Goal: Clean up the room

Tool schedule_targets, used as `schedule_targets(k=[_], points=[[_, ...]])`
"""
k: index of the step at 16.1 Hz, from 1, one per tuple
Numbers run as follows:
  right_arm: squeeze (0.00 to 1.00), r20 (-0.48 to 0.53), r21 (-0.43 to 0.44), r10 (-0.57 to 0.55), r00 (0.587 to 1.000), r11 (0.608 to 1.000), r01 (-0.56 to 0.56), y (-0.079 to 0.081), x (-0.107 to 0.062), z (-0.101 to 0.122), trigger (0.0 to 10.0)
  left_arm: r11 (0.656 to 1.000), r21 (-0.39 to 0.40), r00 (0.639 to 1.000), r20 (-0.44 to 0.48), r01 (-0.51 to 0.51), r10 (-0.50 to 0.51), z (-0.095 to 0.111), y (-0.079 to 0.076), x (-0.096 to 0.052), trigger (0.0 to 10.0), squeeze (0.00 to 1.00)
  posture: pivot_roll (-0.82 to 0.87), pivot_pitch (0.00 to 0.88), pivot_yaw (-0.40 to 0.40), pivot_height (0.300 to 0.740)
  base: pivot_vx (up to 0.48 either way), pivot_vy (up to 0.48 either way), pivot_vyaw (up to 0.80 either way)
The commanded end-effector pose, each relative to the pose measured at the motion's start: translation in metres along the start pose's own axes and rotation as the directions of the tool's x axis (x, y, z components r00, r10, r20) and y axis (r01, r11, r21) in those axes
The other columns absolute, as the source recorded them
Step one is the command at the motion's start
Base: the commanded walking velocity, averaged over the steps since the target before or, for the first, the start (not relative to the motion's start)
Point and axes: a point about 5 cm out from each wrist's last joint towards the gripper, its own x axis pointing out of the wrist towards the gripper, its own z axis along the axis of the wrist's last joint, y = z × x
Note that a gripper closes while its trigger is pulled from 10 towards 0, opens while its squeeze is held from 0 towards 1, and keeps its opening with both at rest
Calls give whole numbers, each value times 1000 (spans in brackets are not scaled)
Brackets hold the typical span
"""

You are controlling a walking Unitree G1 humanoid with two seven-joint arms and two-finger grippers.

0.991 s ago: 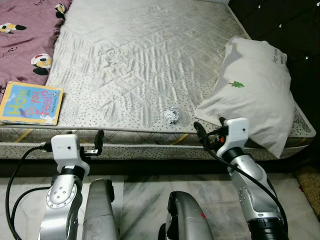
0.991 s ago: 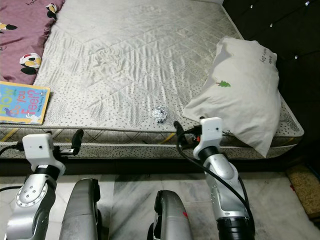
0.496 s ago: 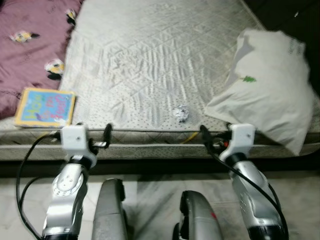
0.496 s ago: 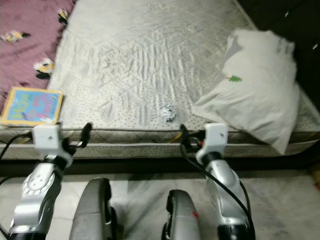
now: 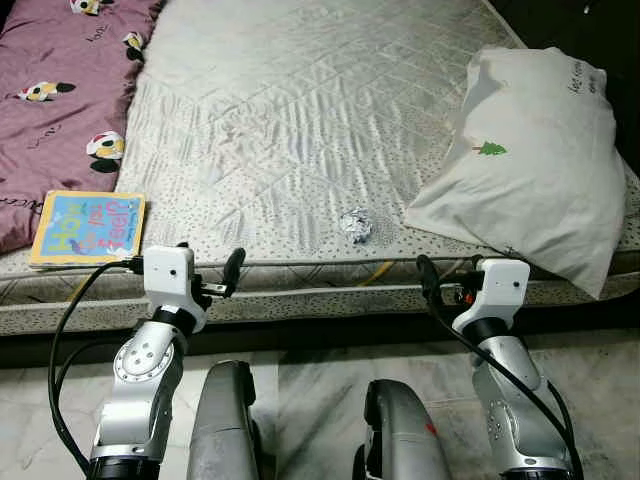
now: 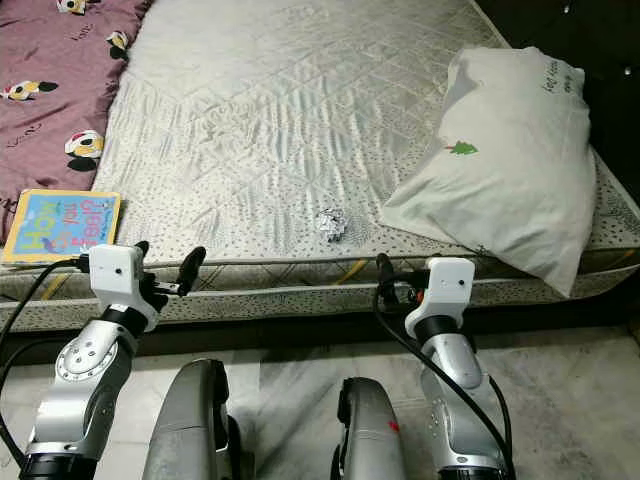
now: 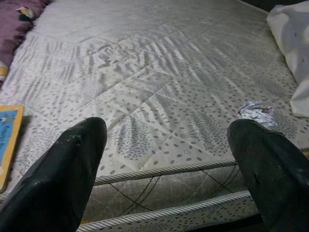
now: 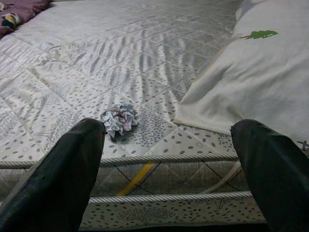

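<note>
Robot stands at the near edge of a bed (image 5: 300, 120), bare quilted silver-grey mattress, marble floor (image 5: 310, 370) underfoot.

Crumpled foil ball (image 5: 356, 226) lies on the mattress close to the near edge, slightly right of centre, just left of the near corner of a white pillow (image 5: 530, 170); ball and pillow are apart, not touching. The pillow carries a small green tree print and lies at the right side of the bed, its near end hanging over the mattress edge.

Children's picture book (image 5: 87, 227), bright blue and yellow cover, lies flat at the near left of the mattress, against the edge of a mauve blanket (image 5: 55, 90) with panda prints that covers the far left.

Left end effector (image 5: 215, 285) is held level in front of the mattress side, near the edge, between book and foil ball. Released: in the left wrist view both fingers (image 7: 58, 183) are spread wide with nothing between them; foil ball (image 7: 255, 111) sits beyond the right-hand finger.

Right end effector (image 5: 435, 290) is held level at the mattress side, below the pillow's near corner, to the right of the foil ball. Released: the right wrist view has the fingers (image 8: 63, 179) wide apart, empty, foil ball (image 8: 119, 119) beyond one finger and the pillow (image 8: 251, 82) beyond the other.

Neither end effector touches the bed.
</note>
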Motion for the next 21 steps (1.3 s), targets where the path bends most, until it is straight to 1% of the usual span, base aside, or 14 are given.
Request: schedule_targets(k=[1,5,8,12,18,21], points=[[0,16,2,2,1000,1000,-2,1,1,5,10000,1000,6,1000,-1,4,-4,0,2,-4,10000,0,-41,132,-9,616,296,0,0],[0,15,-1,30,999,1000,-30,6,7,5,10000,1000,10,1000,-1,-17,18,-1,5,-10,10000,0,-13,133,-26,616,302,0,0],[0,23,-6,43,999,999,-42,7,13,8,10000,999,7,999,2,-32,32,-2,5,-12,10000,0,1,131,-45,616,303,0,0],[0,15,-11,70,997,998,-69,11,18,8,10000,998,6,998,-3,-56,56,-2,8,-16,10000,0,15,150,-56,616,288,0,0],[0,13,-27,65,998,998,-64,7,17,8,10000,999,-8,999,-11,-34,34,-3,3,-14,10000,0,-2,154,-56,616,261,0,0],[0,5,-28,72,997,997,-71,7,18,6,10000,999,-9,999,-15,-45,45,-3,4,-15,10000,0,3,155,-59,616,174,0,0]])
